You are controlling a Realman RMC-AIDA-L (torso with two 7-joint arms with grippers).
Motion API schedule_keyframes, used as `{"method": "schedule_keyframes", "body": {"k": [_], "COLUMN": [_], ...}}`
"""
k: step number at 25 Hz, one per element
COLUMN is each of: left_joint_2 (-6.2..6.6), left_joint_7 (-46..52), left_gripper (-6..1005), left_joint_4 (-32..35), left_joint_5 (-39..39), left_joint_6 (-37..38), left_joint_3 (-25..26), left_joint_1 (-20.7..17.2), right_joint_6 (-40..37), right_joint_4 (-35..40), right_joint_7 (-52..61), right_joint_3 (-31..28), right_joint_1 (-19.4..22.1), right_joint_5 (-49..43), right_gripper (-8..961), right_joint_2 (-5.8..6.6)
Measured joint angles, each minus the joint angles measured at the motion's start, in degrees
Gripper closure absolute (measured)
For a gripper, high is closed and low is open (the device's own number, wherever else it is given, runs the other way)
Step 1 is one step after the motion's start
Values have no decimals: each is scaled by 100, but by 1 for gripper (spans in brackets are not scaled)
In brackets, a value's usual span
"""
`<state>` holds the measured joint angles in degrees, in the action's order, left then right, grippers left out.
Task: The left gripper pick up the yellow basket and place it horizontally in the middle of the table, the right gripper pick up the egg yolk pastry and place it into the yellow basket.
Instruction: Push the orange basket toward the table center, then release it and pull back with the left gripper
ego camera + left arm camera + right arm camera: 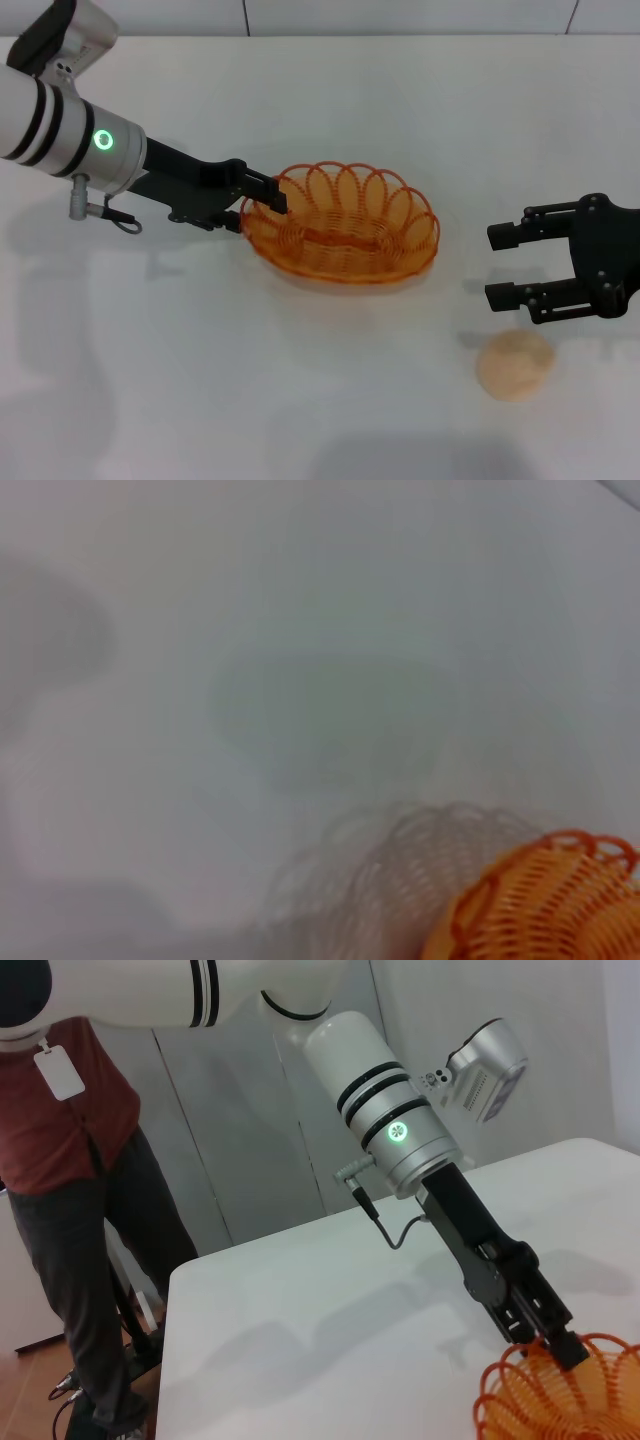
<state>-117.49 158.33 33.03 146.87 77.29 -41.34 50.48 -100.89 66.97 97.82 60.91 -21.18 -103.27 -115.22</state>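
The yellow basket [340, 225] is sitting near the middle of the table [300, 400], the left gripper [272, 195] opening at its left rim loops. Releasing cleanly probably means opening fully and backing straight off, so the wire is not dragging along. The right gripper [505, 265] is hovering spread open, empty, just above the egg yolk pastry [514, 364]. A person [80, 1210] is standing beyond the table, clear of both arms.

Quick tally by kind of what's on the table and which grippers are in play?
yellow basket: 1
egg yolk pastry: 1
Grippers: 2 (left gripper at the basket rim, right gripper open above the table)
Total: 4
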Motion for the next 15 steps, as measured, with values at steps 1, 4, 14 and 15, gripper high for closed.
{"method": "schedule_keyframes", "body": {"k": [1, 4, 14, 15], "left_joint_2": [5, 19, 146, 156], "left_joint_7": [-39, -101, -437, -470], "left_gripper": [518, 416, 115, 116], "left_joint_4": [4, 73, 460, 493], "left_joint_5": [-1, -25, -387, -400], "left_joint_6": [34, 74, 203, 210], "left_joint_3": [5, 9, -3, -4], "left_joint_1": [15, 27, 8, 8], "right_joint_6": [0, 0, 3, 6], "right_joint_4": [0, 0, -1, -6], "right_joint_7": [0, 7, 11, 11], "right_joint_3": [0, 0, -42, -56], "right_joint_1": [0, 0, 6, 10], "right_joint_5": [0, 0, 6, 6], "right_gripper": [297, 297, 299, 300], "right_joint_2": [0, 0, 3, 2]}}
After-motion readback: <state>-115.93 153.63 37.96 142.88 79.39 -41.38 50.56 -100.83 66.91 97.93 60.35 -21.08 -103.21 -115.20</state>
